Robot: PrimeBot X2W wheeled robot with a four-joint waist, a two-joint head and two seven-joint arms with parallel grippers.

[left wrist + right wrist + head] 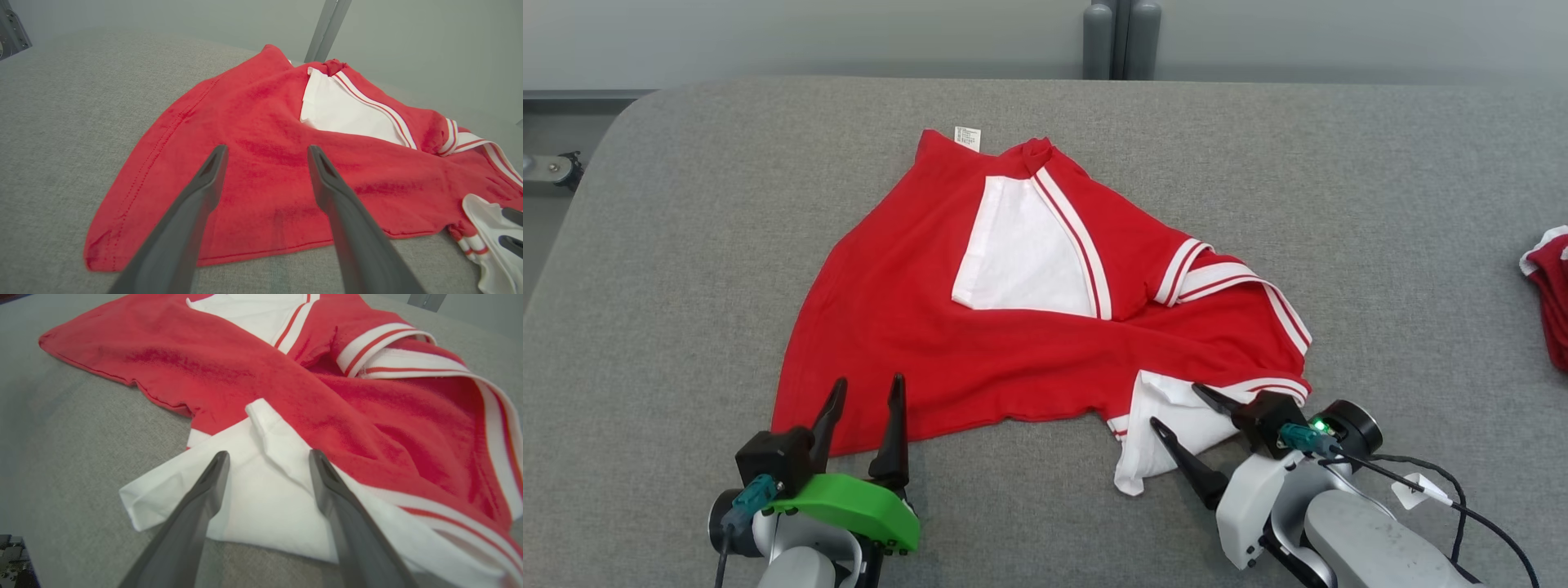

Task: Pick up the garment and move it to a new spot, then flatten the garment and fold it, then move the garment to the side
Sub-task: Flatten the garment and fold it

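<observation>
Both grippers stand open and empty: left gripper [869, 380] at the red hem [980, 412], right gripper [1174, 403] over the white flap [1141, 457]. The garment [915, 327] lies rumpled mid-table [670, 245]. A pinch here may catch one layer only, dragging creases along instead of flattening them

Holds the left gripper [869, 378] at the lower left of the head view, long dark fingers [895, 425] spread wide, nearly parallel, pointing up the frame, nothing between them. Wears a green cover [854, 508] over that wrist, above a pale forearm [796, 567]. Angles the right gripper [1174, 403] in from the lower right, fingers parted just as wide, aimed up and to the left, empty. Shows a small green light [1319, 426] at the right wrist, with a black cable [1445, 490] trailing off towards the corner. Same wide spread in both wrist views.
</observation>
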